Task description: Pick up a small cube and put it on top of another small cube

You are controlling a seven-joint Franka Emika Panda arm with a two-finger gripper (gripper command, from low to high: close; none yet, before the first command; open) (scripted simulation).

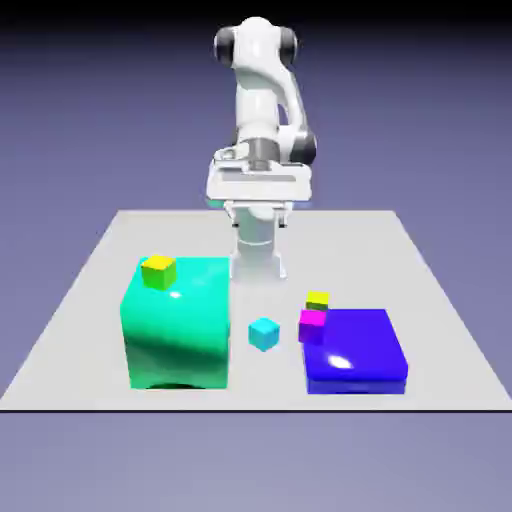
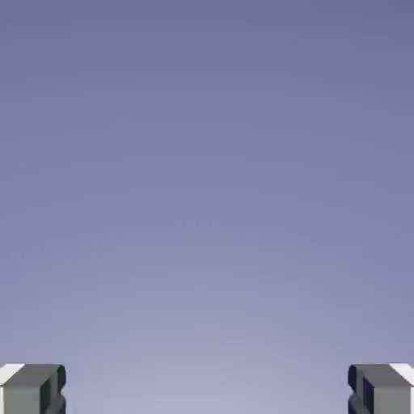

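While nothing is held, scene runs left to right in exterior view: yellow cube (image 1: 158,270) on top of green block (image 1: 177,322), near its far left corner; cyan cube (image 1: 264,334) alone on surface (image 1: 80,330), between blocks; second yellow cube (image 1: 317,300) just behind magenta cube (image 1: 312,325), at blue block (image 1: 355,351) far left corner. Fingers (image 2: 207,390) wide apart, empty, hand view showing only backdrop. Hand up near base; cyan cube lies well apart, toward camera and below. Judgement: descent onto cyan cube comes first.

Big green block (image 1: 177,325), flat blue block (image 1: 357,352), small magenta cube (image 1: 312,325), grey table (image 1: 420,300)
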